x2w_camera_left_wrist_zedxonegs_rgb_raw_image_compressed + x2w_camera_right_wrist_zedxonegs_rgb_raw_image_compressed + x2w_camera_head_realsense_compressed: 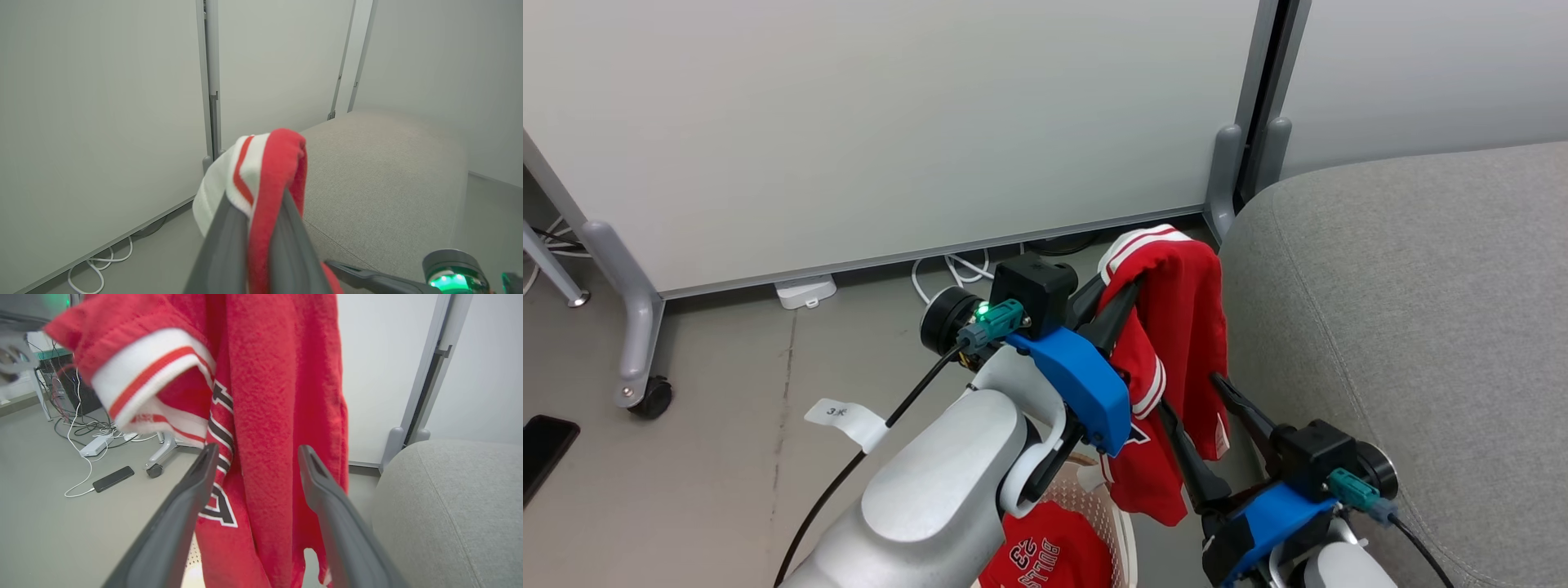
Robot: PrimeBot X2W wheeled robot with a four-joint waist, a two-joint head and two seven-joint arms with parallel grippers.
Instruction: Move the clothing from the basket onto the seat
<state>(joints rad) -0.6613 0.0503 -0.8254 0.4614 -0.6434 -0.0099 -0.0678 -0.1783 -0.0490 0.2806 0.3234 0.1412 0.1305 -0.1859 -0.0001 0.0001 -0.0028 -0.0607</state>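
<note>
My left gripper (1123, 290) (255, 200) is shut on the red garment with white striped trim (1184, 327) (282, 159) (269, 375), holding it up by its top edge so it hangs beside the grey seat (1421, 286) (380, 171) (449, 498). My right gripper (1191, 392) (257, 449) is open, its fingers spread just in front of the hanging cloth. Below the left forearm is the cream basket (1094, 494), with the second red garment printed "BULLS 23" (1049, 555) inside it.
White partition panels on wheeled grey feet (637, 351) stand behind. White cables (947, 269) and a power adapter (805, 291) lie at their base. A black phone (543, 445) (113, 478) lies on the grey floor to the left.
</note>
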